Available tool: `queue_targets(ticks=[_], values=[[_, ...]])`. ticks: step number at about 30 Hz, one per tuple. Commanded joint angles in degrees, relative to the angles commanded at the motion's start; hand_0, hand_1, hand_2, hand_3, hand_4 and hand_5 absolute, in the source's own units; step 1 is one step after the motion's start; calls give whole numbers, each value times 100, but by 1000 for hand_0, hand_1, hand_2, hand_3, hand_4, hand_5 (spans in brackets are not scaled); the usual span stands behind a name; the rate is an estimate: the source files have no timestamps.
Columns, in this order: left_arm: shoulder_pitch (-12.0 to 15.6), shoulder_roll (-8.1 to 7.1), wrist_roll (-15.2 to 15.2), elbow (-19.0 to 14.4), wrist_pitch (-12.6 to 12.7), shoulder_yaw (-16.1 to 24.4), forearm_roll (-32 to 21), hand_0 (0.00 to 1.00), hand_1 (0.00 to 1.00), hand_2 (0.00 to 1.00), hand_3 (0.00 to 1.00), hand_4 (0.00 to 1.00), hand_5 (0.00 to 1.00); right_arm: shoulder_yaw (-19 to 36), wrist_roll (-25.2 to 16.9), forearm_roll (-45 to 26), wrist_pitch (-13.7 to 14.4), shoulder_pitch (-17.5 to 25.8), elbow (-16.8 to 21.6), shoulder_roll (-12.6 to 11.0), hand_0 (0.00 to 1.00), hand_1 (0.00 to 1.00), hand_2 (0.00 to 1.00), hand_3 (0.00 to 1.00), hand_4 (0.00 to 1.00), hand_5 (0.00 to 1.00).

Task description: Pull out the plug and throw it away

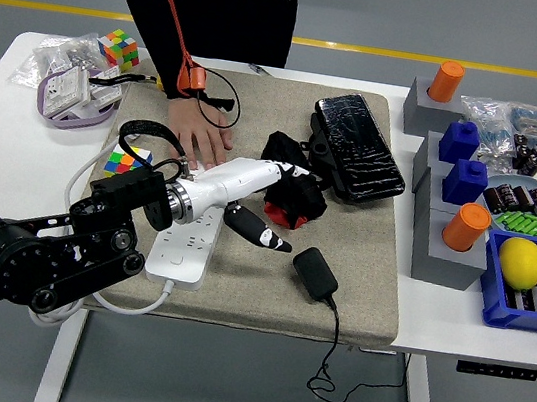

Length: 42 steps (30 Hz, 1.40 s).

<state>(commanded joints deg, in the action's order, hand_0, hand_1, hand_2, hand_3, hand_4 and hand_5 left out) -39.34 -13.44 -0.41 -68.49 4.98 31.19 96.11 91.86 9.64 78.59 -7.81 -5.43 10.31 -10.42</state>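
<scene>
A black plug adapter [314, 272] lies loose on the beige mat [354, 305], its black cord [331, 347] trailing over the table's front edge. The white power strip [185, 246] lies on the mat's left side, partly under my left forearm. My left hand [269, 211] is open with its fingers spread, a short way left of the adapter and not touching it. A person's hand [200, 141] presses flat on the mat just behind the power strip. My right arm is out of view.
A Rubik's cube [126, 161] lies left of the strip, another [118, 46] at the back left by plastic bags [63, 89]. A black wrapped case [357, 149] lies behind my hand. Grey blocks with orange and blue caps [455, 189] and a blue bin [529, 285] stand at the right.
</scene>
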Motion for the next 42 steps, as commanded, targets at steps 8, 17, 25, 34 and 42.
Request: queue_targets(ticks=[8, 17, 25, 34, 42], values=[[187, -288, 222, -478, -231, 387, 130, 830, 998, 998, 969, 998, 397, 76, -9, 22, 1, 18, 0, 15, 640, 678, 686, 606, 998, 475], [850, -986, 615, -1597, -697, 1100, -130, 833, 998, 998, 980, 998, 403, 150, -14, 44, -7, 61, 0, 28, 639, 678, 686, 605, 998, 475], [1408, -1512, 833, -2292, -886, 1328, -457, 268, 406, 425, 848, 594, 116, 153, -41, 13, -8, 51, 0, 3, 640, 678, 686, 605, 998, 475], [1681, -1744, 1108, -2341, -1195, 1256, -432, 161, 186, 204, 682, 454, 2, 171, -38, 20, -16, 54, 0, 5, 640, 678, 686, 605, 998, 475], [1750, -1774, 1791, -2231, -1652, 1156, -426, 119, 122, 116, 622, 345, 2, 156, -50, 5, -15, 61, 0, 0, 640, 676, 686, 605, 998, 475]])
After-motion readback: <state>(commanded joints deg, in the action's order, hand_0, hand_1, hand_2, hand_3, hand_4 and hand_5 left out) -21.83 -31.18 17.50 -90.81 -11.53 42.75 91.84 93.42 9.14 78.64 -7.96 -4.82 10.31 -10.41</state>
